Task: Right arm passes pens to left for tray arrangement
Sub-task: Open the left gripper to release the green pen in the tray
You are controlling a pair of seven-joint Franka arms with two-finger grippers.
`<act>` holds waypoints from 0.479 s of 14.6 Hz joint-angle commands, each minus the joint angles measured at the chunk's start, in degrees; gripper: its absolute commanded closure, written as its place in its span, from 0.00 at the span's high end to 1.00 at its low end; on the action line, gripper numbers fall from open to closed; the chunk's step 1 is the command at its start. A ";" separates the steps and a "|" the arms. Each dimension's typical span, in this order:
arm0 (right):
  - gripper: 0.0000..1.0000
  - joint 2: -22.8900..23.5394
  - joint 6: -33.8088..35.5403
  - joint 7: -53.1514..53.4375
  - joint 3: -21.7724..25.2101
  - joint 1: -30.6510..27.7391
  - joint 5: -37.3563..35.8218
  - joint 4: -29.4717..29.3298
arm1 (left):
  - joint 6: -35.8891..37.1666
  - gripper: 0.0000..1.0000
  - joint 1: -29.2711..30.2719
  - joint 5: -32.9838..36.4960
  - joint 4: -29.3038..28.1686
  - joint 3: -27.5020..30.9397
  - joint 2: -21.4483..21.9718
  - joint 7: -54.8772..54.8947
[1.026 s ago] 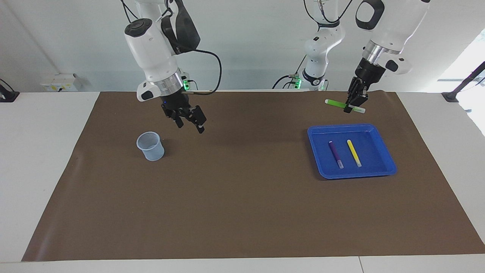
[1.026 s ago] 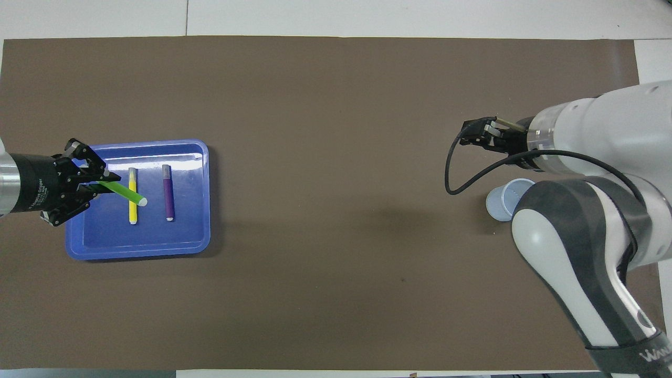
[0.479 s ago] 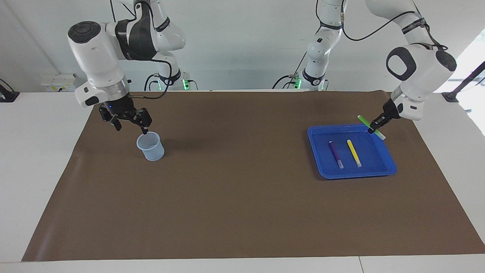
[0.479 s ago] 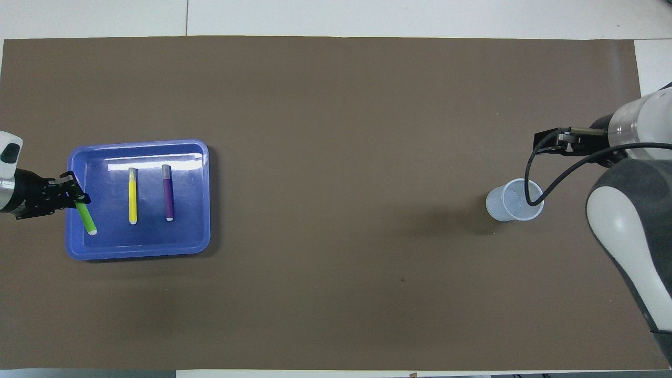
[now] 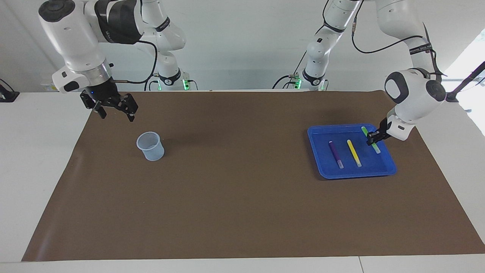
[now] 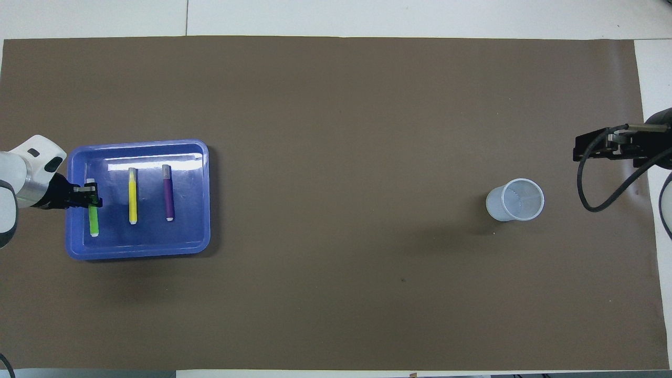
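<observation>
Last placement step. My left gripper (image 5: 372, 138) is down in the tray (image 5: 322, 171), fingers clamped on the green pen (image 5: 371, 142), beside the yellow pen (image 5: 354, 152) and purple pen (image 5: 335, 154). Next: release, lift straight. My right gripper (image 5: 113, 110) waits over the mat, fingers apart.

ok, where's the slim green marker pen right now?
The slim green marker pen is in the shallow blue plastic tray, beside the yellow pen toward the left arm's end, with the left gripper shut on it.

table (image 5: 38, 170) | brown mat (image 5: 242, 204) | on mat: tray (image 5: 314, 151), cup (image 5: 150, 146)
</observation>
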State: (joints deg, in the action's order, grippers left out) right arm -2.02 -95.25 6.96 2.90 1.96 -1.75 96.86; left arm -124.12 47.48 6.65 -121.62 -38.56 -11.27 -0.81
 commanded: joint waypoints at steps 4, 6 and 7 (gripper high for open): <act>1.00 -0.79 4.55 -0.63 -0.70 0.24 0.52 -1.15 | -3.23 0.00 -0.19 2.40 -1.07 -0.02 -1.64 0.98; 1.00 -1.40 5.51 -0.54 -0.79 0.24 0.61 -0.01 | -3.15 0.00 -0.19 2.49 -1.07 -0.02 -1.64 1.33; 1.00 -1.58 5.69 -0.54 -0.87 0.24 0.61 0.34 | -3.06 0.00 -0.10 2.49 -1.07 -0.02 -1.64 1.68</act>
State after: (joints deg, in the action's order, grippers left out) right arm -2.24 -90.04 6.95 2.39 2.62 -1.61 95.56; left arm -126.12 47.46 7.89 -121.85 -38.68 -13.30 0.05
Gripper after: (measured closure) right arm 0.000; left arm 0.811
